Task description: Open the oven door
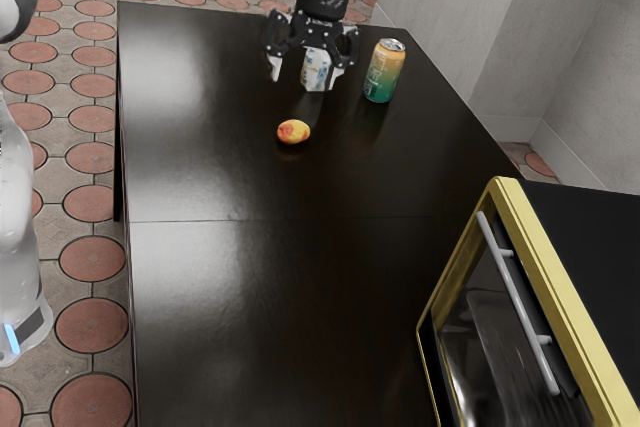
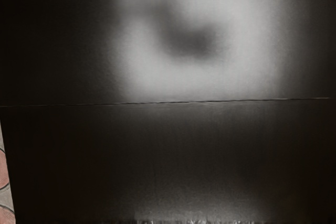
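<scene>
Oven door [image 1: 482, 342] sits closest to us, at the exterior view's lower right, and looks shut. Our gripper [image 1: 308, 71] is well apart from it, fingers spread. We should go around its long grey handle [image 1: 516, 299], squeeze, then pull slowly.

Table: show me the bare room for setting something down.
Bare: the wide stretch between fruit and oven, and the patch from the fruit to the table edge at the exterior view's left. Crowded: beyond the fruit, where the open jaws, white item and can gather.
</scene>
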Controlling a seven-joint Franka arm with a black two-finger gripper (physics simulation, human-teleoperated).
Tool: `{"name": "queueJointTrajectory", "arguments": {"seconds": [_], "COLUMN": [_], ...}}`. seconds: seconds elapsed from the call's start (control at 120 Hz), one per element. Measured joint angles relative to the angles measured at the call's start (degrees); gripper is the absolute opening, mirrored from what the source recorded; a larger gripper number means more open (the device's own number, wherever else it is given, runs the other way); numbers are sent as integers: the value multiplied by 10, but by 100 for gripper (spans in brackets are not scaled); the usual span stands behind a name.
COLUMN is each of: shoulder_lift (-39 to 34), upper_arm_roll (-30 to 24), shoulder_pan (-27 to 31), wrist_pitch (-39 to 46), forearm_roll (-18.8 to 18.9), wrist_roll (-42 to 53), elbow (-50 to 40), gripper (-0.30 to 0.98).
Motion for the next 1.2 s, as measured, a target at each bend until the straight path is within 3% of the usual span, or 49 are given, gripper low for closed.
{"name": "queueJointTrajectory", "arguments": {"seconds": [0.108, 0.283, 0.433, 0.583, 0.767, 0.967, 1.2], "shoulder_lift": [41, 38, 37, 58, 85, -2, 2], "upper_arm_roll": [-33, -39, -48, -95, -170, -175, -184], "shoulder_pan": [-7, -4, -98, -104, -107, -142, -143], "wrist_pitch": [21, 36, 39, 81, 159, 195, 210], "forearm_roll": [-1, -4, 1, 30, 38, 37, 40], "wrist_roll": [-84, -187, -229, -240, -246, -222, -194], "elbow": [45, 56, 64, 70, 81, -16, -11], "gripper": [69, 69, 69, 69, 69, 69, 69]}}
